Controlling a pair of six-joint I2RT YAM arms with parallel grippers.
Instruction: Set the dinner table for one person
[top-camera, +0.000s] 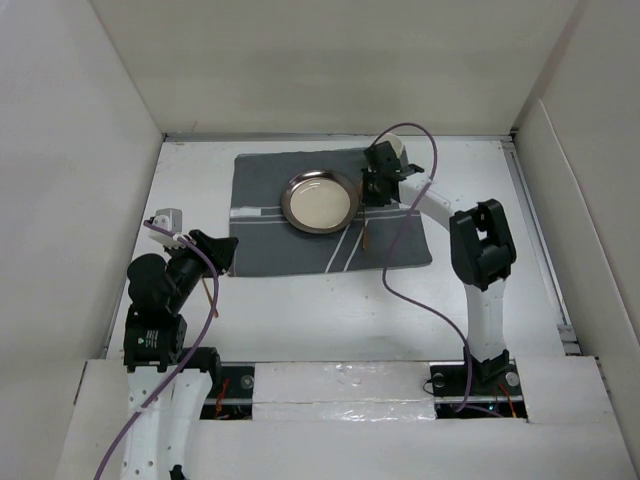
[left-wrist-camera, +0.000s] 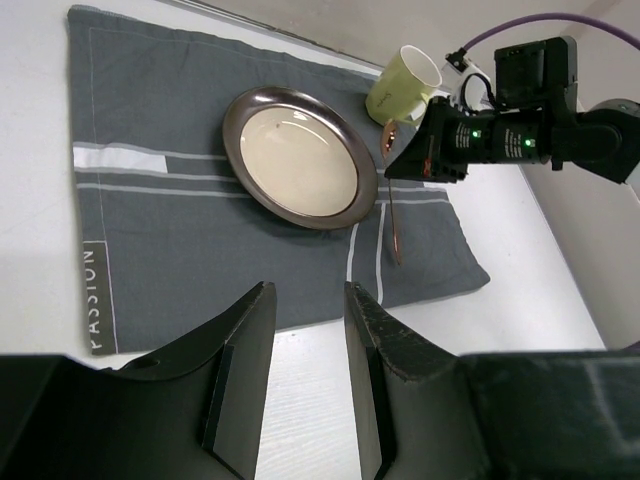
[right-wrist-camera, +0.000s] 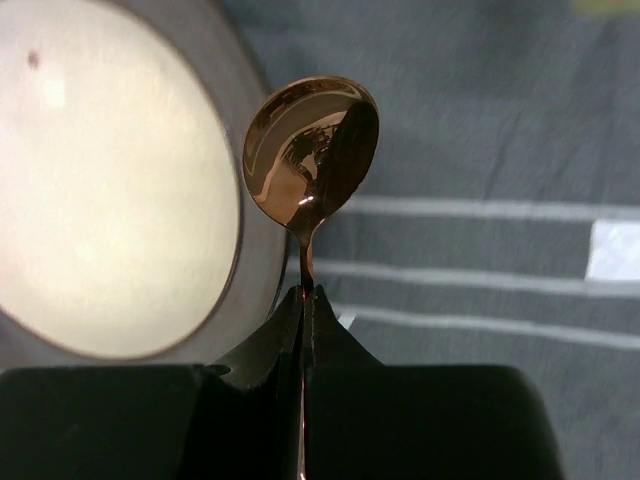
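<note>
The white dinner table (top-camera: 300, 310) bears a dark grey striped placemat (top-camera: 265, 235). A round metal-rimmed plate (top-camera: 320, 200) lies on the mat's middle; it also shows in the left wrist view (left-wrist-camera: 300, 160). My right gripper (top-camera: 373, 188) is shut on the neck of a copper spoon (right-wrist-camera: 312, 150), just right of the plate over the mat. The spoon's handle (left-wrist-camera: 394, 220) reaches toward the mat's near edge. A pale yellow-green mug (left-wrist-camera: 405, 82) stands behind that gripper at the mat's far right corner. My left gripper (left-wrist-camera: 307, 295) is open and empty over bare table by the mat's near left edge.
White panel walls (top-camera: 60, 200) close in the table on the left, back and right. A purple cable (top-camera: 400, 290) loops from the right arm over the mat's right end. The right arm's dark elbow (top-camera: 482, 245) stands right of the mat.
</note>
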